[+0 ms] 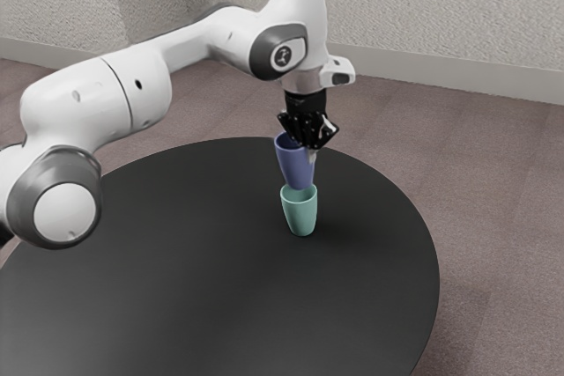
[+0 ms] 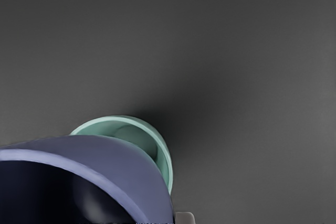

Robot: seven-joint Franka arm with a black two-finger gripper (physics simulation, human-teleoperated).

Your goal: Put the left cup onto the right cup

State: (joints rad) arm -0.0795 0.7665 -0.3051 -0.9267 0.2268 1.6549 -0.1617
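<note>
My pincer point(image 1: 310, 136) grips the tilted blue cup point(image 1: 294, 165) by its rim, its base inside the green cup point(image 1: 300, 210) on the table point(image 1: 176, 261)

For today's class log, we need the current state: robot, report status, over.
Jaws shut on blue cup rim. Blue cup tilted, base at green cup mouth. Green cup upright on table. Nothing blocking.

The round surface point(image 1: 176, 297) is matt black and smooth. The blue cup point(image 1: 294, 163) and the green cup point(image 1: 300, 210) look like smooth satin plastic. The arm's shell point(image 1: 132, 85) is glossy white plastic; the floor carpet point(image 1: 502, 182) looks rough.
</note>
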